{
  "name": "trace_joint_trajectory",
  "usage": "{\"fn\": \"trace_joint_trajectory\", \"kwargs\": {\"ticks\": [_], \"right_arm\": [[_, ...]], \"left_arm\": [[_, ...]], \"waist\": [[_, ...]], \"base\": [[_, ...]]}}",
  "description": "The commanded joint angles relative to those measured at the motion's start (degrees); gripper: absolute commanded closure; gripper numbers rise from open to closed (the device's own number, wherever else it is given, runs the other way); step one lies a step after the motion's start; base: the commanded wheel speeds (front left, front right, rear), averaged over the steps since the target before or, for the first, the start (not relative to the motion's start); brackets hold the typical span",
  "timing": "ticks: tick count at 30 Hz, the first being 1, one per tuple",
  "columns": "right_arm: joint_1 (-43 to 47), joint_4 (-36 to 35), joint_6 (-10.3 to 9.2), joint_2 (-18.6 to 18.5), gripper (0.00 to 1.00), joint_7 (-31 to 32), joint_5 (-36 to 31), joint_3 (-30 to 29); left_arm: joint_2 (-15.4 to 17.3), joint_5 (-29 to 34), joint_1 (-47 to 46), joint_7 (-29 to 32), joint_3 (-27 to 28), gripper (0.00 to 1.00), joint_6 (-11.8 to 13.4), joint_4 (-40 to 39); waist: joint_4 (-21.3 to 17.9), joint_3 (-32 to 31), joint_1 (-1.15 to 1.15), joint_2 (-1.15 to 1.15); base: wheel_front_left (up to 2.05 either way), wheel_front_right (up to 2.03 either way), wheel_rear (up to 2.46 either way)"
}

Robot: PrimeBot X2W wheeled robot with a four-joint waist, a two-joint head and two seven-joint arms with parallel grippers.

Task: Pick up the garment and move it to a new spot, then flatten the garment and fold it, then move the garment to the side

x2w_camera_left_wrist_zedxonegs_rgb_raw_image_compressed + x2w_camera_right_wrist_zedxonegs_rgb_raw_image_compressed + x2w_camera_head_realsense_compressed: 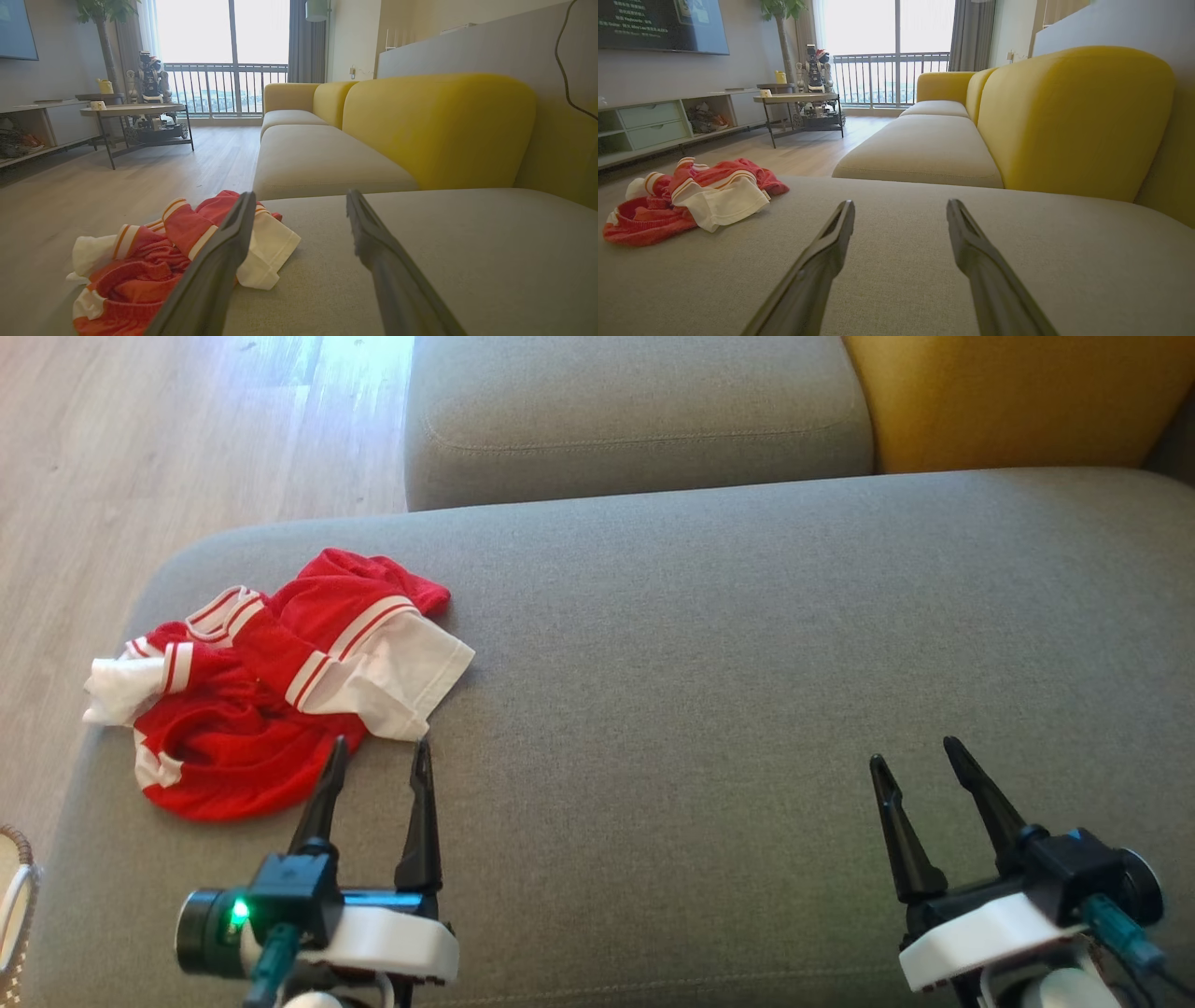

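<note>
The garment (271, 681) is a crumpled red piece with white panels and red-white striped bands, lying on the left end of the grey sofa seat (747, 663). It also appears in the left wrist view as the garment (140, 275) and far left in the right wrist view as the garment (691, 198). My left gripper (381, 749) stands open just in front of its near edge, its left fingertip over the red cloth, nothing between the fingers. My right gripper (915, 751) hovers open over bare seat far to the right, holding nothing.
A second grey seat cushion (635, 420) lies beyond, with a yellow backrest (1018, 392) at the top right. Wooden floor (177, 439) runs along the left. A woven basket edge (14, 896) sits at the lower left. A low table (798, 100) stands across the room.
</note>
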Motion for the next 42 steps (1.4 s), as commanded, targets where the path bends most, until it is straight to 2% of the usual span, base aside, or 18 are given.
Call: {"fn": "trace_joint_trajectory", "kwargs": {"ticks": [1,4,18,24,31,42], "right_arm": [[-1.8,-2.6,0.43,-0.9,0.0,-1.0,-2.3,1.5],[-1.8,-2.8,0.45,-0.9,0.0,-1.5,-4.4,1.8],[-1.5,-2.1,0.45,-0.9,0.0,-1.5,-3.6,1.2],[-1.2,-2.4,0.45,-0.9,0.0,-1.5,-3.3,2.7],[-0.5,-2.6,0.45,-0.9,0.0,-1.5,-2.6,4.1],[-0.5,-2.3,0.45,-0.9,0.0,-1.5,-2.1,4.8]], "left_arm": [[-0.3,1.8,-1.7,-0.8,2.0,0.0,-0.2,-1.7],[-0.7,3.3,-1.5,-1.3,2.1,0.0,-0.3,-1.0],[-1.8,3.5,-1.7,-1.3,3.9,0.0,-1.7,1.9],[-2.0,3.4,-1.9,-1.3,5.0,0.0,-1.6,1.3],[-2.2,3.0,-1.5,-1.3,5.7,0.0,-2.0,-0.2],[-2.2,1.4,-0.7,-1.3,6.9,0.0,-2.0,-1.5]], "waist": [[0.0,-0.1,0.0,0.0],[0.0,-0.2,0.0,0.0],[1.3,0.3,0.0,0.0],[4.2,0.7,0.0,0.0],[9.9,1.4,0.0,0.0],[14.3,2.1,0.0,0.0]], "base": [[0.0,0.0,0.0],[0.0,0.0,0.0],[0.0,0.0,0.0],[0.0,0.0,0.0],[0.0,0.0,0.0],[0.0,0.0,0.0]]}}
